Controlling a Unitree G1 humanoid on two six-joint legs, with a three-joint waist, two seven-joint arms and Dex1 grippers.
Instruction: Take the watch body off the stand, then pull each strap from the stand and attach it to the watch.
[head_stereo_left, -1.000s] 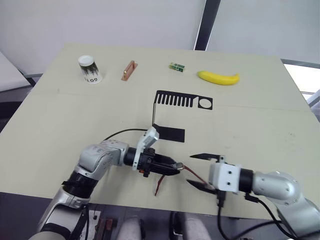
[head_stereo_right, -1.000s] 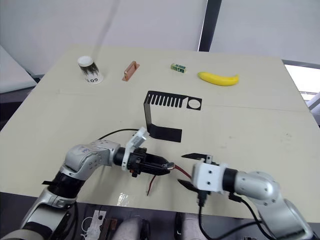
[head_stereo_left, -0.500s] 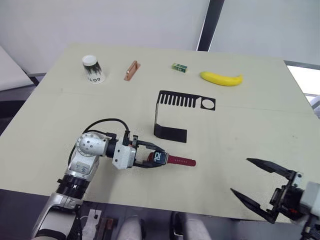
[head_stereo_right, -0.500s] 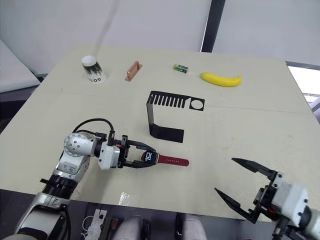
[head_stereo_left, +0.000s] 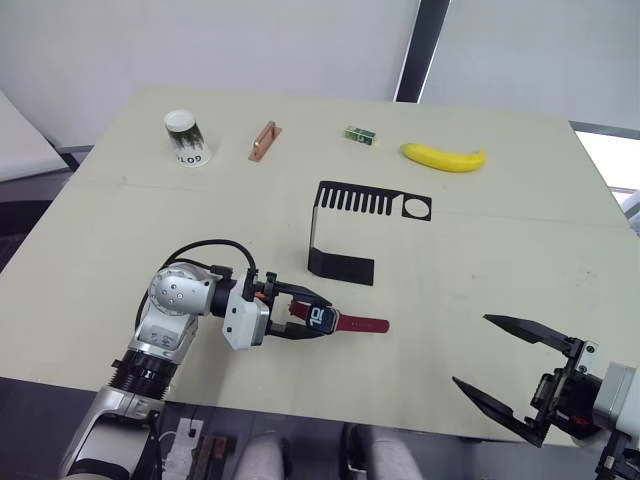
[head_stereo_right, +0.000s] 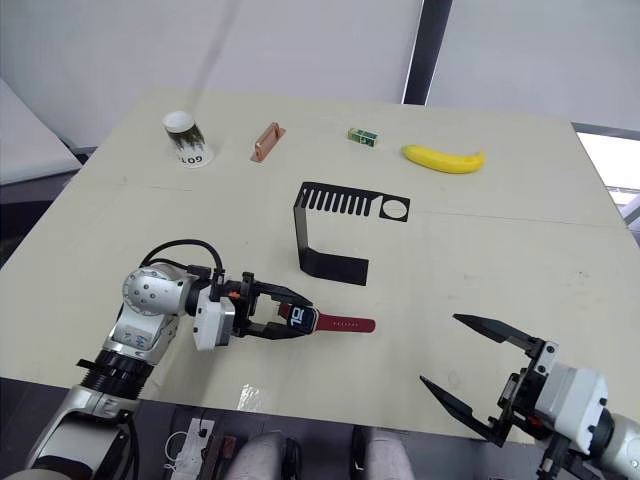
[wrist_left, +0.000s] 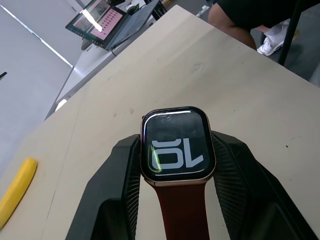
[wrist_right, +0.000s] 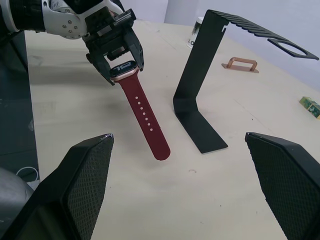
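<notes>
Watch body sits clamped in my left gripper, one finger on each side of the case, screen up with the digits showing. It's held low over the near-left part of the bench, in front of the stand.

Moving right: one dark-red strap, the one with the row of holes, is already on the case and sticks straight out away from my left gripper, pointing toward my right arm. So the long axis of the whole thing runs left to right. I can make out a second strap on the wrist side; that end is tucked between my fingers.

Stand looks bare, nothing hanging in the comb slots.

Far right, my right gripper hangs at the near edge with its fingers spread wide, holding nothing, well apart from the strap tip. If anything needs pressing home, I reckon it comes in along that same line from the right.
</notes>
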